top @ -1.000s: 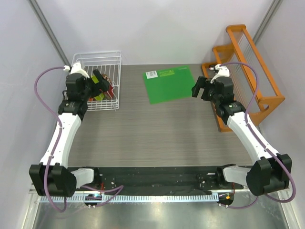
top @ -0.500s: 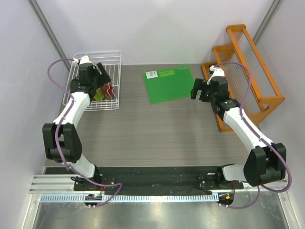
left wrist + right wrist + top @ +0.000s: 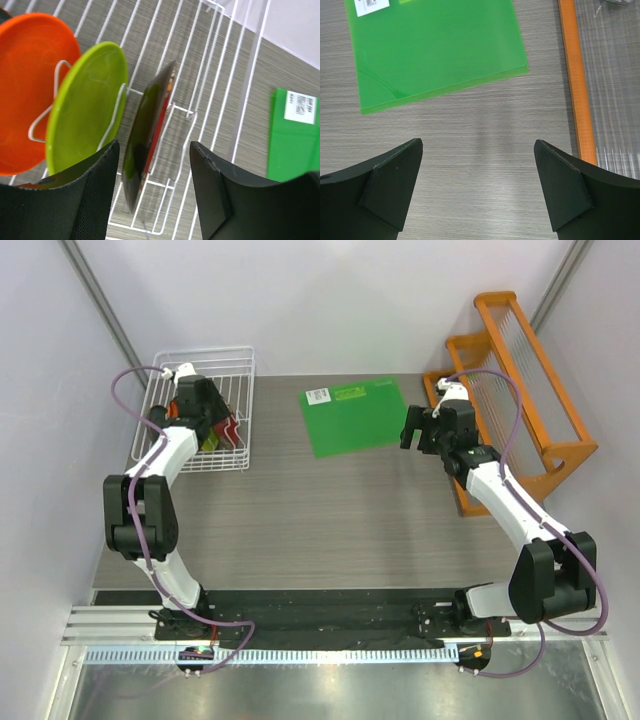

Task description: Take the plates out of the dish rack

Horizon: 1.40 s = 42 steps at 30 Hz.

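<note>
The white wire dish rack stands at the back left of the table. In the left wrist view, plates stand on edge between the rack's tines: an orange plate, a lime green plate, and a dark plate seen edge-on with a red edge along it. I cannot tell whether the dark and red are one plate or two. My left gripper is open, its jaws either side of the dark plate and not touching it. My right gripper is open and empty over bare table.
A flat green mat lies at the back middle, just beyond my right gripper. An orange wooden rack with clear slats stands along the right edge. Walls close in the back and both sides.
My left arm has reached farther back over the dish rack, bringing the gripper down around the plates. My right gripper has shifted only slightly.
</note>
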### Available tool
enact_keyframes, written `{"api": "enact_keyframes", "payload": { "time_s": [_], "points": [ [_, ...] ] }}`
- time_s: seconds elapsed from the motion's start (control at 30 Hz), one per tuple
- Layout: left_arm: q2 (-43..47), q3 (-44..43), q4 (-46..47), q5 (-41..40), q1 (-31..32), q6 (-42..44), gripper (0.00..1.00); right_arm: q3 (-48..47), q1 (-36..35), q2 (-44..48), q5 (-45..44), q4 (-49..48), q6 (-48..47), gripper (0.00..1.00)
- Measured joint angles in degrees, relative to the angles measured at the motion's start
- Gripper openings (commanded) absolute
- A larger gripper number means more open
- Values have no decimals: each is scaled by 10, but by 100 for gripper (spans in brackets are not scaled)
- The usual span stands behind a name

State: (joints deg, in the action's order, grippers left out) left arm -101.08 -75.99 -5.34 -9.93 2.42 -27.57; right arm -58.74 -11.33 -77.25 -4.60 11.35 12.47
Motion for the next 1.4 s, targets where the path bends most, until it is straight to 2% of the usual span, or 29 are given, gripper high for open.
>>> {"api": "enact_keyframes", "payload": {
  "time_s": [0.23, 0.27, 0.33, 0.43, 0.63, 0.67, 0.93, 1.4],
  "points": [
    [-2, 5, 1, -60, 19, 24, 55, -5, 2, -11, -2, 9, -1, 99],
    [-4, 5, 1, -63, 21, 26, 46, -7, 2, -11, -2, 9, -1, 99],
    [-10, 5, 3, -68, 25, 26, 38, -9, 3, -11, -2, 9, -1, 98],
    [-21, 5, 5, -83, 27, 31, 36, -9, 3, -11, -3, 9, -1, 99],
    [-36, 16, 18, -115, 28, 41, 9, -9, 5, -11, -3, 9, -1, 98],
    [-37, 16, 18, -116, 28, 45, 0, -9, 5, -12, -4, 9, -1, 98],
    [-36, 18, 24, -146, 47, 86, 0, -9, 6, -23, -6, 10, -1, 98],
    [4, 18, 4, -325, 145, 197, 0, -9, 6, -34, -7, 17, -1, 99]
  ]
}}
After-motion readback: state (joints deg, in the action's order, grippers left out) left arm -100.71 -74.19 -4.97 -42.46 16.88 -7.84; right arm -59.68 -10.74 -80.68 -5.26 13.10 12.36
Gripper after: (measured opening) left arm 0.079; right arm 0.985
